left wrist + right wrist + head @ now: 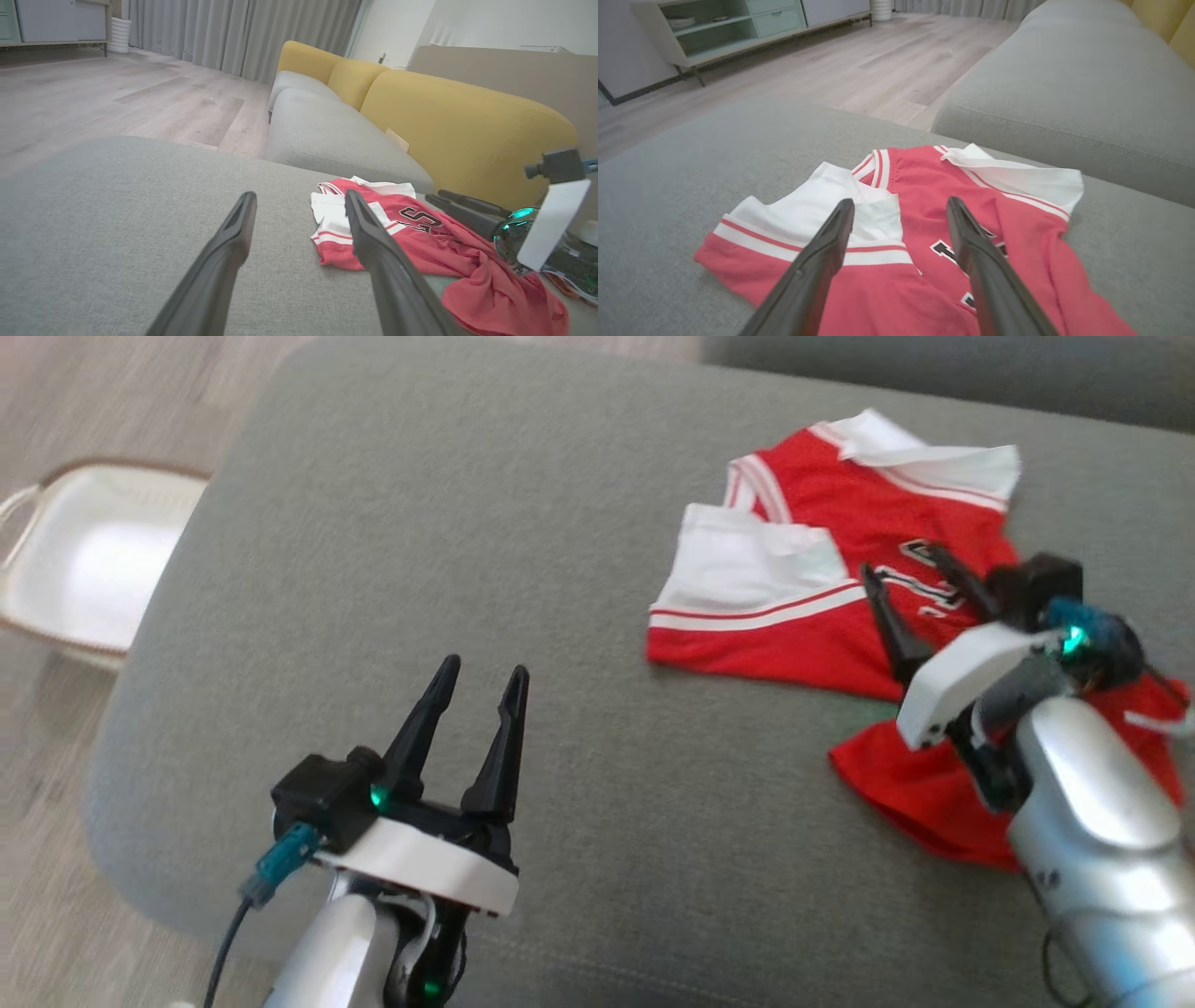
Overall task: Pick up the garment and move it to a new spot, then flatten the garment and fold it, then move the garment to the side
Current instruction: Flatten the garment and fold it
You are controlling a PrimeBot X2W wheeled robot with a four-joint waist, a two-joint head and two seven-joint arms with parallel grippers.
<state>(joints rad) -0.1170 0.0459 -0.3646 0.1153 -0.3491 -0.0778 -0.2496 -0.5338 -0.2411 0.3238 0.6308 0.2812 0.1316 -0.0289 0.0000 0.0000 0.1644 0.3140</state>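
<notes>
Right pincer [901,565] hangs spread over the crumpled red-and-white mesh jersey [822,485] near the far right edge of the grey fabric sofa cushion [420,523], left pincer [485,667] spread and empty, and a grab catching one loose layer could bunch it further.

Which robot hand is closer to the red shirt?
Right. The right gripper hangs open over the red shirt; the left gripper is open above the grey cushion, apart from it.

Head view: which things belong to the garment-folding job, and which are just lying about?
Job: red and white jersey; grey cushion under it; right gripper, open over the jersey; left gripper, open over bare cushion.
Lying about: white basket beside the cushion; grey sofa seat beyond it.
</notes>
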